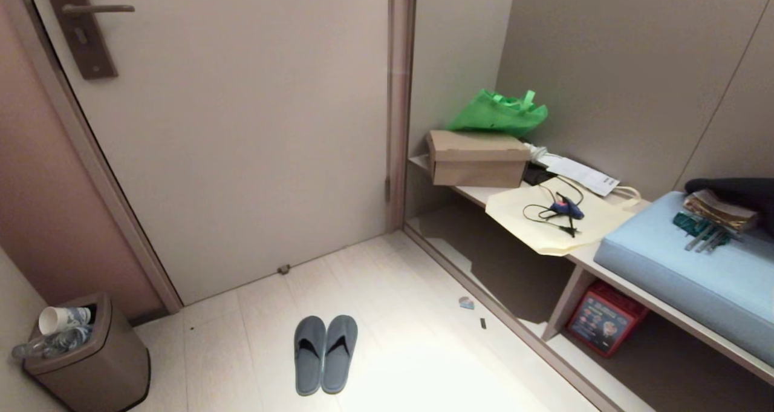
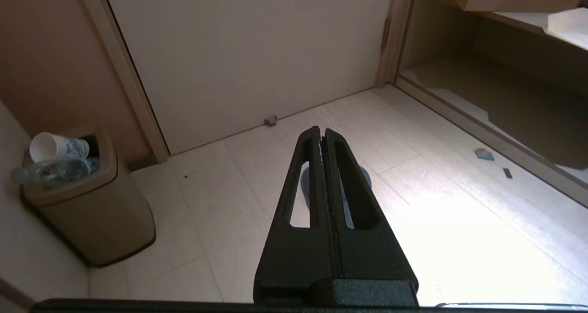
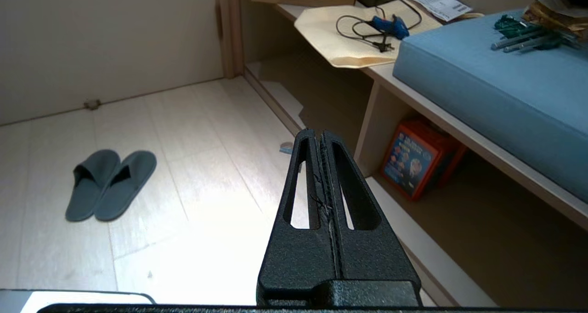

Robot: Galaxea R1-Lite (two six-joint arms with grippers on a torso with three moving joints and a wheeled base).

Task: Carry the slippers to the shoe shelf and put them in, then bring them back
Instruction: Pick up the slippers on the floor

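A waste bin (image 1: 91, 357) stands at the far left against the wall, well to the left of the slippers (image 1: 325, 354), with a paper cup (image 1: 55, 319) and clear plastic bottles (image 1: 51, 343) poking out of its top. The slippers lie side by side on the pale floor (image 1: 423, 363), touching along their inner edges, toes pointing toward the closed door (image 1: 242, 127) — empty and held by nothing. Right of the slippers, across bare floor with two small scraps (image 1: 466, 303) on it, runs the shoe shelf (image 1: 484, 261), its low cubby open and dark. Beyond the divider, further right of the slippers, a red box (image 1: 604, 318) sits in the next cubby. On the bench board above rest a cardboard box (image 1: 478, 158), a green bag (image 1: 499, 112), a cream sheet with a blue glue gun (image 1: 567, 208), and a blue cushion (image 1: 695, 273).

The left gripper (image 2: 321, 131) hangs above the slippers, fingers pressed together on nothing. The right gripper (image 3: 317, 133) hangs to the slippers' right, toward the shelf, fingers likewise pressed tight — empty.
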